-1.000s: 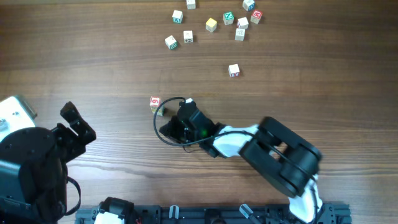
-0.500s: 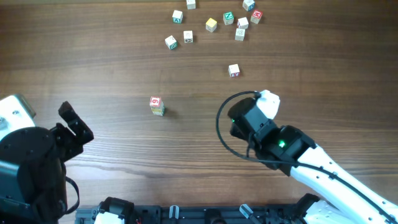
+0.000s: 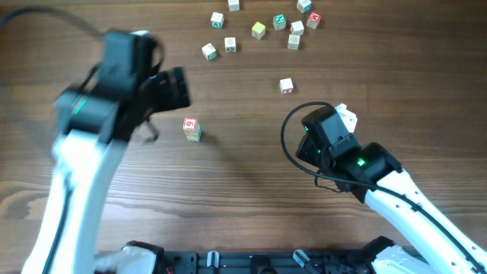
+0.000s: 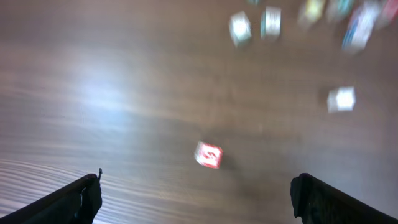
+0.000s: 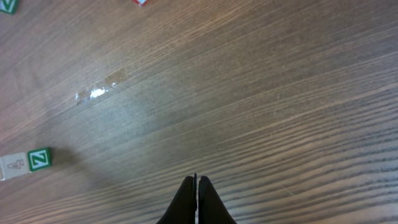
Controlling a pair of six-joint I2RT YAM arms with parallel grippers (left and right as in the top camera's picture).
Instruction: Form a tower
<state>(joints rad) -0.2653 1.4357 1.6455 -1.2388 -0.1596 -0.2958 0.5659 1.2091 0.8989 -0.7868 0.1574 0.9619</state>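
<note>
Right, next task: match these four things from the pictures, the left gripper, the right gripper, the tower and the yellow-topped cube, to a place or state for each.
Column one:
1 left gripper
2 right gripper
3 tower
4 yellow-topped cube

Column two:
a stands alone, top face bordered in red
b among the loose cubes at the top of the overhead view
c open wide
d shut, holding nothing

Pairs: 1-c, 2-d, 3-a, 4-b

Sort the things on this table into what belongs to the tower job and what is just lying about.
Job: the tower; left gripper, open; right gripper, shut and empty.
Lying about: lone cube; cluster of scattered cubes beyond it.
</note>
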